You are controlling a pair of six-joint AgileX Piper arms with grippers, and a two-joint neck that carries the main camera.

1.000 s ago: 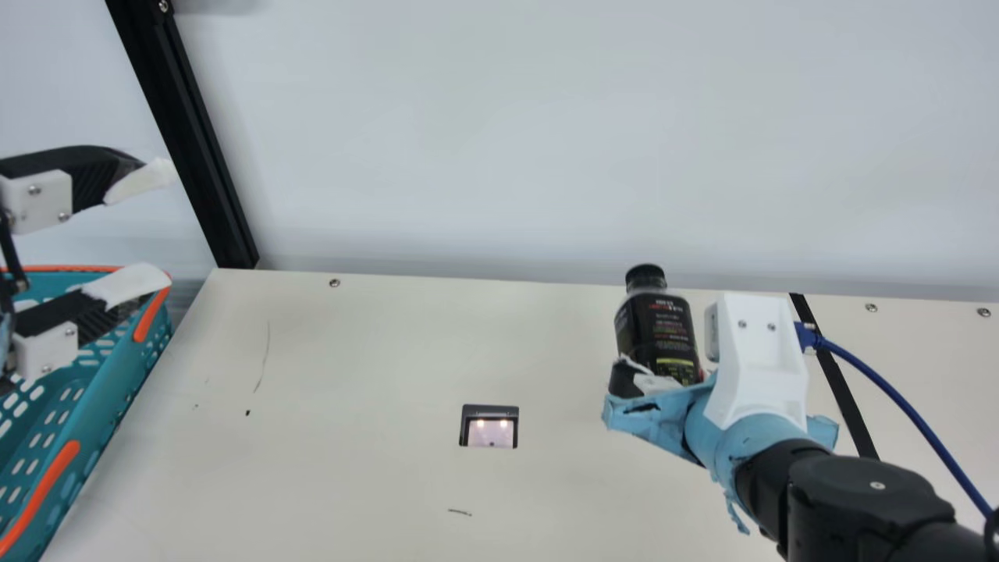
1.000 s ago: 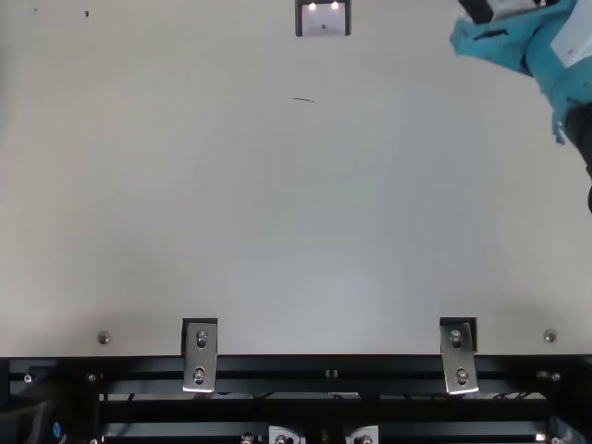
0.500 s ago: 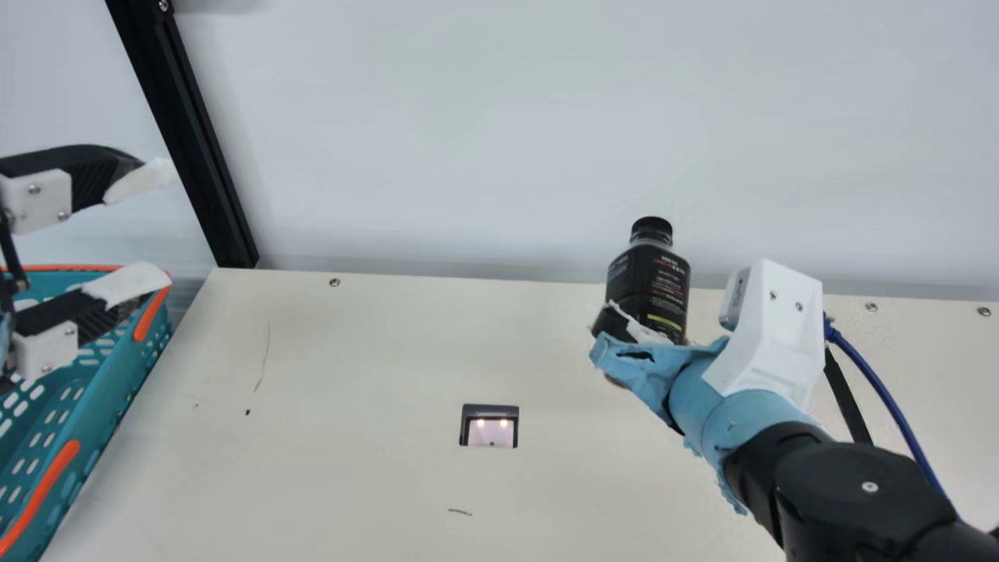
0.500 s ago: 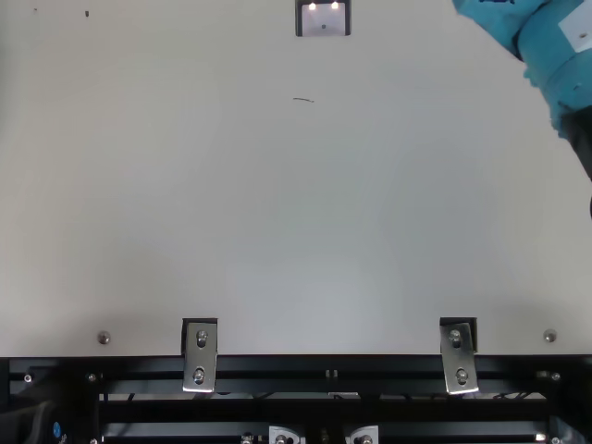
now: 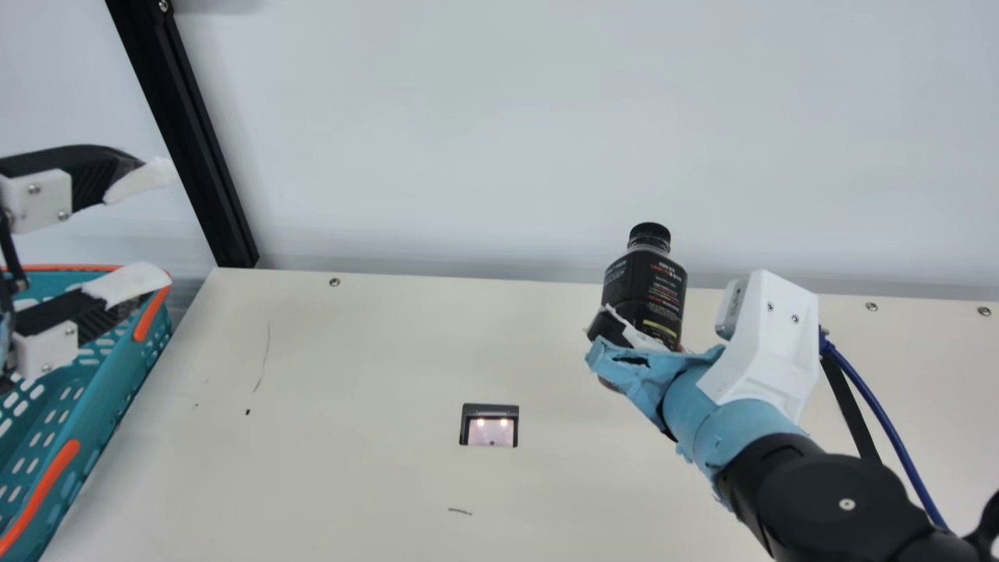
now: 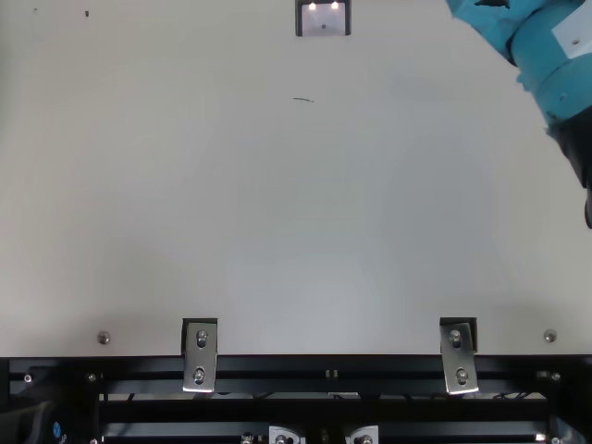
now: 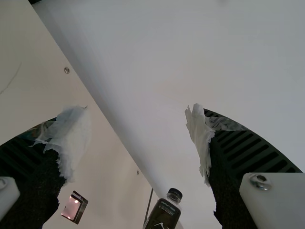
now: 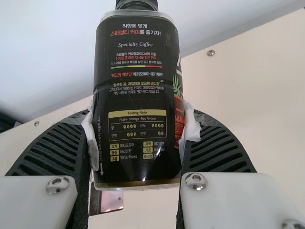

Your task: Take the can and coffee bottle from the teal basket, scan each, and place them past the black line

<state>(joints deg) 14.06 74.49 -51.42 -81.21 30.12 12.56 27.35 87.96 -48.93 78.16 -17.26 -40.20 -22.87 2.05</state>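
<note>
Coffee bottle, cap up and slightly tilted, hangs above the table, clenched between both fingers of our right gripper. In the main view we have it between the scanner and the black line. Our left gripper is released, fingers spread wide, near the teal basket.

In the main view, the basket sat at the lower left, the scanner in the table at lower centre, and the bottle right of centre in the right gripper, left of the line.
</note>
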